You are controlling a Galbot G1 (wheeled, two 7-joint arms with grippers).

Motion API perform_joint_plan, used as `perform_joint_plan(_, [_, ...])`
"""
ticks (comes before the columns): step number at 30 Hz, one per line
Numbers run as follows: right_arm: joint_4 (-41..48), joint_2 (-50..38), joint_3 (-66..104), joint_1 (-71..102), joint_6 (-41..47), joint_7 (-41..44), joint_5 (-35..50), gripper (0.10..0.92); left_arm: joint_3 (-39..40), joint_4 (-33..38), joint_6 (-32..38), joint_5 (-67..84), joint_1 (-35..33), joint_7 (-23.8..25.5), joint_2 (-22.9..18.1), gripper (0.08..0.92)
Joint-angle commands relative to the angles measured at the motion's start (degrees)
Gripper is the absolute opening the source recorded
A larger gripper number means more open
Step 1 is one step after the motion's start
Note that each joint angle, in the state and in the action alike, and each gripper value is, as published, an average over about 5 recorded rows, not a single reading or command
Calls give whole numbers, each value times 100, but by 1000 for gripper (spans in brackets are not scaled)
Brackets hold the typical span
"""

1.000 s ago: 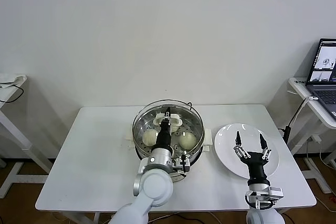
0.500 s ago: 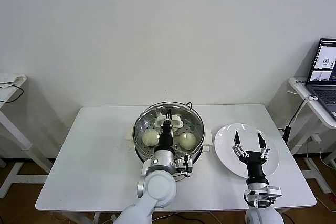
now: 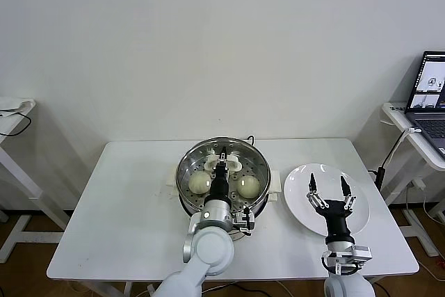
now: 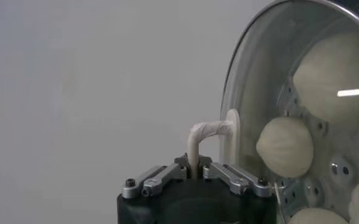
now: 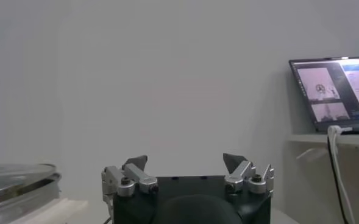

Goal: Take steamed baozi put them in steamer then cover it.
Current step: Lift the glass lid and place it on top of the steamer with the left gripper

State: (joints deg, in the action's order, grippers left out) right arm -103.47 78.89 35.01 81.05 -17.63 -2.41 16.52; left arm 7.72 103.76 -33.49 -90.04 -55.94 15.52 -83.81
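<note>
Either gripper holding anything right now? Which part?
Left gripper is shut on the glass lid, pinching its white handle over the steamer. Right gripper is open, empty, above the plate.

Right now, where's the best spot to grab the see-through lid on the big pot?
By the white handle at the centre of the cover, coming in level from the front. It arches up off the flat glass, leaving a gap for fingers either side. The left gripper is shut on it exactly there. The glass itself is wide and smooth, likely slippery.
</note>
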Motion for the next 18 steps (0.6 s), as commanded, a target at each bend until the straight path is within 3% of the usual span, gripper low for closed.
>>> perform_joint_plan(1, [-1,-7,-7,-9,4,4,-11,823,-1,-47,17,-22,-9,-26,-25,190])
perform_joint_plan(18, [65,-26,-54,-74,6,8,-42,823,-28,-111,75,-66,-35,-60,-44,190])
